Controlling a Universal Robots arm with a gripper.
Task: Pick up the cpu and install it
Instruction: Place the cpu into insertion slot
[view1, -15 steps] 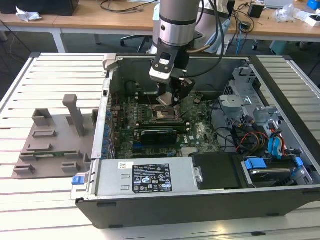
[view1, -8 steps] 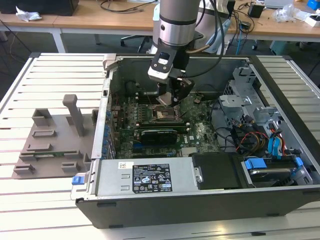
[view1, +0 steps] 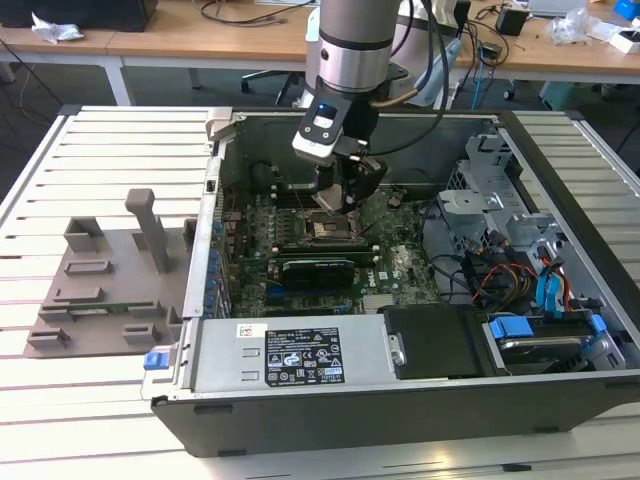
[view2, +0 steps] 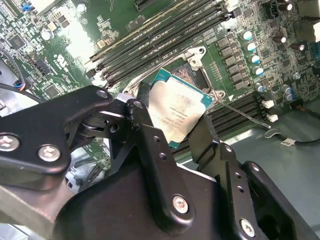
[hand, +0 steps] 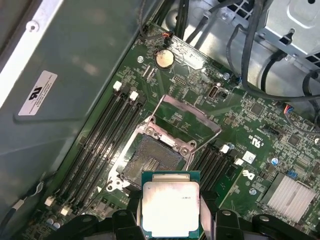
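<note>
The cpu is a flat square chip with a silvery top and a teal-green rim. It sits between my two black fingers, so my gripper is shut on it. I hold the cpu just above the motherboard, close to the open socket, whose hinged metal frame stands lifted. In the exterior view my gripper hangs inside the open computer case over the socket.
Black memory slots flank the socket on both sides. A long black card lies just in front of the socket. Drive cages and cables fill the case at the exterior view's right. A grey fixture stands outside the case.
</note>
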